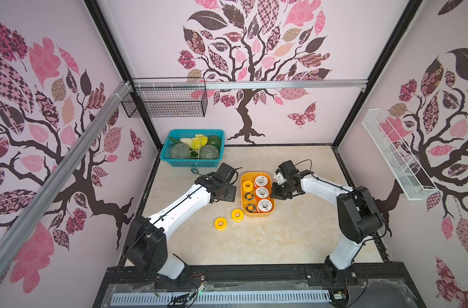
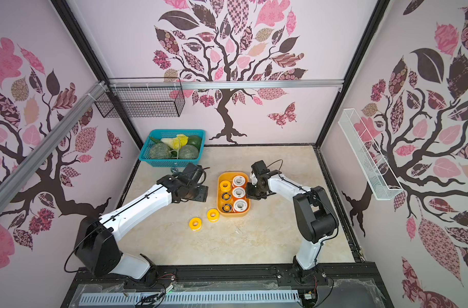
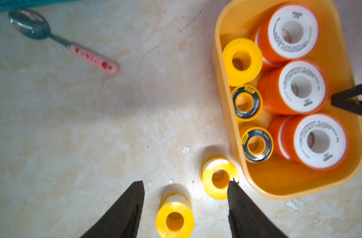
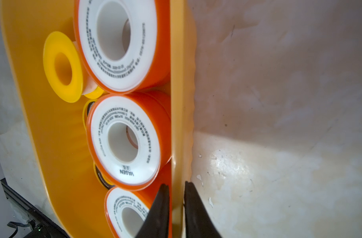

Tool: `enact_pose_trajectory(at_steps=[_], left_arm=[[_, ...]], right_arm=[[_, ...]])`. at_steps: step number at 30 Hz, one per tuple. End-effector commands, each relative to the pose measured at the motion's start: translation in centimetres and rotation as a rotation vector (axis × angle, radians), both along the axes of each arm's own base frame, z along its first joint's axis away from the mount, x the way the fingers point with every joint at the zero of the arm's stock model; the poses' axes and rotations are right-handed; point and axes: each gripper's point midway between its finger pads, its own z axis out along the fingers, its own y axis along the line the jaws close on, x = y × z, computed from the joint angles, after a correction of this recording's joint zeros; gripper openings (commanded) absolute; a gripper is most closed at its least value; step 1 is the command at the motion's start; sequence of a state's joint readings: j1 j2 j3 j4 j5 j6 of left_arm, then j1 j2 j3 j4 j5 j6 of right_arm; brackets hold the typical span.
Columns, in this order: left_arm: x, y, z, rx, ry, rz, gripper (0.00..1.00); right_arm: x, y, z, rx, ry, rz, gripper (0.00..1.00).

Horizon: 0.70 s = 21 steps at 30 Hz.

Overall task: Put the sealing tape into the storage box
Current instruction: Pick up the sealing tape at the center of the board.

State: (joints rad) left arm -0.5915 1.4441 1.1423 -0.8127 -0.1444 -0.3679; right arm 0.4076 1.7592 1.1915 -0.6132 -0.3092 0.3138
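Sitting mid-table between the two arms, the storage box already holds six rolls, and the right gripper pinches the wall on its own side, one finger inside and one outside. The left gripper, jaws spread and empty, hangs by the box's opposite wall, making it plainly the nearer arm to the sealing tape left on the table. There the inner yellow roll sits just beside the box's near-left corner with the outer yellow roll close by. Both lie flat, holes up, slightly nearer the robot's base than that gripper.
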Motion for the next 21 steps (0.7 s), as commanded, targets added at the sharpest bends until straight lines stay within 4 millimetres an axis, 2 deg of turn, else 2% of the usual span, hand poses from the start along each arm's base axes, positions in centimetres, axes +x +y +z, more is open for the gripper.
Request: enact_pose_trajectory(at_steps=[1,8,16,18,21], left_arm=[[-2.7,1.4,-1.2,-0.024,0.051,0.061,0.71],[-6.4,2.5,-4.3,-0.046,0.151,0.088,0.72],[-8.0,2.6,-6.8,-0.026,0.223,0.071,0.75],[-8.1,2.4,-7.2,-0.032,0.231,0.057,0.79],[-8.3,1.7,-8.1,-0.044,0.261,0.031,0.80]], right_arm=[[1.2,0.5,3.2,0.021,-0.082,0.005,0.21],[1.3,0.4,3.4,0.020,-0.092,0.004,0.21],[1.2,0.5,3.4,0.022,-0.090,0.009,0.21],[1.2,0.4,3.4,0.022,-0.089,0.007,0.21],[1.1,0.4,3.3,0.020,-0.086,0.009,0.21]])
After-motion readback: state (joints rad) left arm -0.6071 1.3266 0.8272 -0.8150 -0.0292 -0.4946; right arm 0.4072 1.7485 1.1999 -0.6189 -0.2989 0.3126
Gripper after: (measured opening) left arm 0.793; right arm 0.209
